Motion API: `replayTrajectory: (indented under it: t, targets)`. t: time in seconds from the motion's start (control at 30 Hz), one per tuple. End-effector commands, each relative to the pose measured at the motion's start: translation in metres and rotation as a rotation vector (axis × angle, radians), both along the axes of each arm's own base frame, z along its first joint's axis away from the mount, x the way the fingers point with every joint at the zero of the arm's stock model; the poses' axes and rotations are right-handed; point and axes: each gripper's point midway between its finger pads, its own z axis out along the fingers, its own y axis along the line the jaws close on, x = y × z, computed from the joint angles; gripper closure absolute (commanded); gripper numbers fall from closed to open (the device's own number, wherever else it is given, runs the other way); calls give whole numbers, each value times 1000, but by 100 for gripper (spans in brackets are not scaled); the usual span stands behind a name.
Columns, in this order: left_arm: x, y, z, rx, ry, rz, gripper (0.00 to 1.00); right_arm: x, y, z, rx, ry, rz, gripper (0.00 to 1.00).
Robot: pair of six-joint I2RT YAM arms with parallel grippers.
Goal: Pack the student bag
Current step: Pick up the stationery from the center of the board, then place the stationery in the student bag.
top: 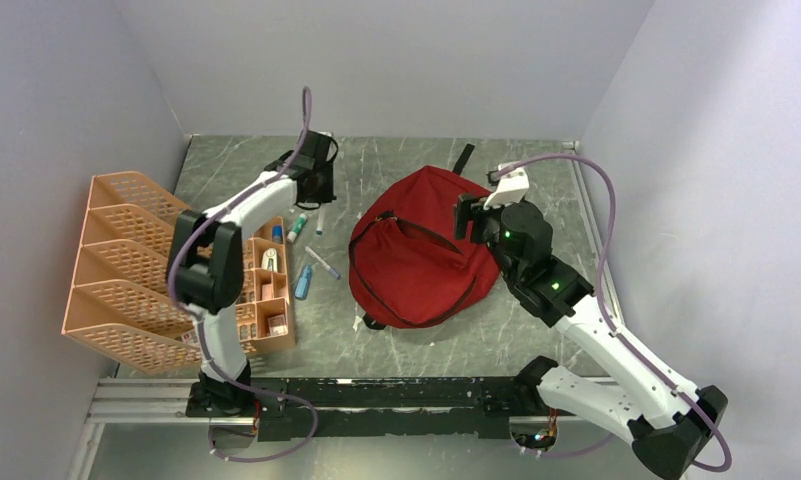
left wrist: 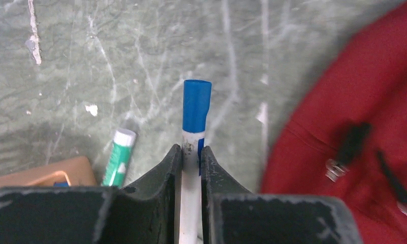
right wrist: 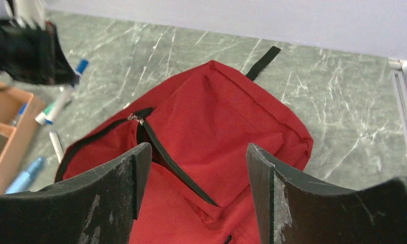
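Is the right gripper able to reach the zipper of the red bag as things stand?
Probably yes: the right gripper hangs open close over the student bag, and nothing lies between it and the zipper pull.

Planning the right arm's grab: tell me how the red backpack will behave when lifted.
Probably floppy: the red backpack lies slumped and creased, so it should sag when raised. Likely light for its size, as it looks slack and mostly unfilled. Fabric may bunch between the jaws of the open right gripper.
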Motion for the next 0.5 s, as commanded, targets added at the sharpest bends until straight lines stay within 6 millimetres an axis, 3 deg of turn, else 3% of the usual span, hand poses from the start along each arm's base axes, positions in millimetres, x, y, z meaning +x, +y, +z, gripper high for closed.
replayTrajectory:
  t: [0.0, 0.13, 0.2, 0.37, 0.47]
  targets:
    - [-17, -28, 58, -243, -117, -42, 95, -3, 9, -2, -183, -30, 144, 28]
    - [-48, -42, 77, -408, -173, -101, 95, 5, 31, -16, -295, 42, 277, 26]
    - [-60, -48, 84, -458, -184, -138, 95, 12, 40, -35, -365, 124, 339, 23]
    - [-79, -57, 95, -517, -179, -222, 95, 22, 50, -68, -492, 220, 453, 22]
    - [-88, -58, 95, -529, -178, -243, 95, 17, 61, -84, -566, 219, 583, 26]
